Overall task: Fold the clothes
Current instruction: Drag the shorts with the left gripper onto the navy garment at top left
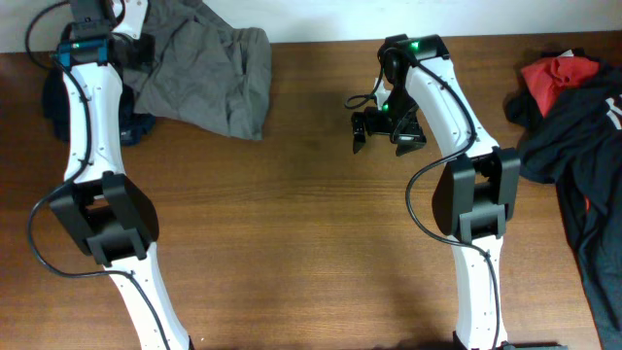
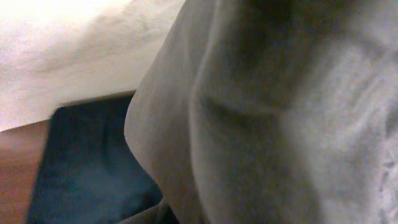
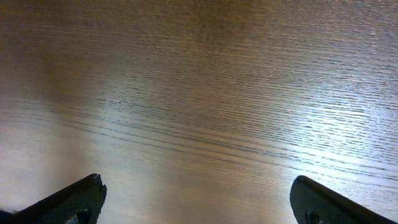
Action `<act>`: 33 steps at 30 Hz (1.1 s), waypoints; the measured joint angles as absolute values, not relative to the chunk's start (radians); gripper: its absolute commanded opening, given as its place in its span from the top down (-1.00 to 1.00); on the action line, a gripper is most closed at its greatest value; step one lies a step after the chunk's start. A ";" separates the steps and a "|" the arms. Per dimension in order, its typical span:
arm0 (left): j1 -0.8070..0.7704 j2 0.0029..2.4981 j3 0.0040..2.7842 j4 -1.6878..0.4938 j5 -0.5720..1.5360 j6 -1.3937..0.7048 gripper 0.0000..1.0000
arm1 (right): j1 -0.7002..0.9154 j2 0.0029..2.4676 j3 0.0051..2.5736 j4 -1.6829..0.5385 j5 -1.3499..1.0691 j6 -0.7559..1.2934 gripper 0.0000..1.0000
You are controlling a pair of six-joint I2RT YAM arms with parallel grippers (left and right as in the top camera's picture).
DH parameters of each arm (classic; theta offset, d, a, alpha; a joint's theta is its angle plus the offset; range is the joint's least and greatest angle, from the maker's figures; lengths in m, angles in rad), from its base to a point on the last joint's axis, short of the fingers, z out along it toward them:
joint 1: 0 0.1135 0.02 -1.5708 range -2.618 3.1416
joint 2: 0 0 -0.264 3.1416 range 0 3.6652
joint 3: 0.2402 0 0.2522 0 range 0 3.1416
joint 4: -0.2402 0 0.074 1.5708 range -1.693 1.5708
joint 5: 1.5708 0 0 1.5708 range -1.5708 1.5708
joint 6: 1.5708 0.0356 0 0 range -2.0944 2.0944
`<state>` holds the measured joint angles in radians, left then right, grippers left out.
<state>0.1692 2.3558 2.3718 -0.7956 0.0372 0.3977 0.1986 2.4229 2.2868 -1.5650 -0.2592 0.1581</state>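
Observation:
A crumpled grey garment [image 1: 209, 78] hangs from my raised left gripper at the table's back left. My left gripper [image 1: 136, 51] is at its upper left edge, and the cloth bunches up to it. The grey cloth [image 2: 280, 124] fills the left wrist view and hides the fingers, so the gripper looks shut on it. A dark blue garment [image 1: 138, 126] lies under the left arm and also shows in the left wrist view [image 2: 87, 162]. My right gripper [image 1: 387, 131] is open and empty over bare wood at the back centre, with its fingers wide apart [image 3: 196, 186].
A pile of black clothes [image 1: 583, 146] with a red garment [image 1: 559, 73] on top lies along the right edge. The wooden table [image 1: 292, 224] runs to a white wall at the back.

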 measured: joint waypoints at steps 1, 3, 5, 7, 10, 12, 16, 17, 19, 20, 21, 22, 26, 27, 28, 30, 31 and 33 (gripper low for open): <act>0.170 2.356 2.375 -0.799 0.027 0.402 0.99 | 0.199 2.423 2.287 -1.565 -0.259 0.158 -1.00; 0.172 2.356 2.376 -0.808 0.014 0.405 0.99 | 0.199 2.423 2.287 -1.566 -0.259 0.158 -1.00; 0.176 2.357 2.376 -0.814 0.010 0.405 0.99 | 0.199 2.423 2.287 -1.566 -0.259 0.158 -1.00; 0.179 2.357 2.376 -0.815 0.010 0.405 0.99 | 0.199 2.423 2.287 -1.566 -0.259 0.158 -1.00; 0.182 2.357 2.376 -0.818 0.012 0.405 0.99 | 0.199 2.423 2.287 -1.566 -0.259 0.158 -1.00; 0.182 2.357 2.376 -0.823 0.015 0.405 0.99 | 0.199 2.423 2.287 -1.566 -0.259 0.158 -1.00; 0.176 2.357 2.376 -0.825 0.015 0.404 0.99 | 0.199 2.423 2.287 -1.566 -0.259 0.158 -1.00; 0.174 2.357 2.376 -0.826 0.015 0.404 0.98 | 0.199 2.423 2.287 -1.566 -0.259 0.158 -1.00; 0.168 2.356 2.376 -0.827 0.016 0.403 0.98 | 0.199 2.423 2.287 -1.566 -0.259 0.158 -1.00; 0.164 2.356 2.376 -0.829 0.018 0.401 0.98 | 0.199 2.423 2.287 -1.566 -0.259 0.158 -1.00; 0.161 2.356 2.376 -0.830 0.018 0.401 0.98 | 0.199 2.423 2.287 -1.567 -0.259 0.158 -1.00; 0.157 2.356 2.376 -0.830 0.018 0.401 0.98 | 0.199 2.423 2.287 -1.567 -0.259 0.158 -1.00; 0.143 2.352 2.376 -0.830 0.018 0.393 0.99 | 0.199 2.423 2.287 -1.567 -0.259 0.158 -1.00; 0.141 2.348 2.376 -0.830 0.018 0.392 0.98 | 0.199 2.423 2.287 -1.567 -0.259 0.158 -1.00; 0.139 2.344 2.376 -0.830 0.018 0.389 0.98 | 0.199 2.423 2.287 -1.567 -0.259 0.158 -1.00; 0.137 2.333 2.376 -0.830 0.019 0.384 0.99 | 0.199 2.423 2.287 -1.567 -0.259 0.158 -1.00; 0.137 2.328 2.376 -0.830 0.019 0.380 0.99 | 0.199 2.423 2.287 -1.567 -0.259 0.158 -1.00; 0.137 2.317 2.376 -0.830 0.019 0.371 0.98 | 0.199 2.423 2.287 -1.567 -0.259 0.158 -1.00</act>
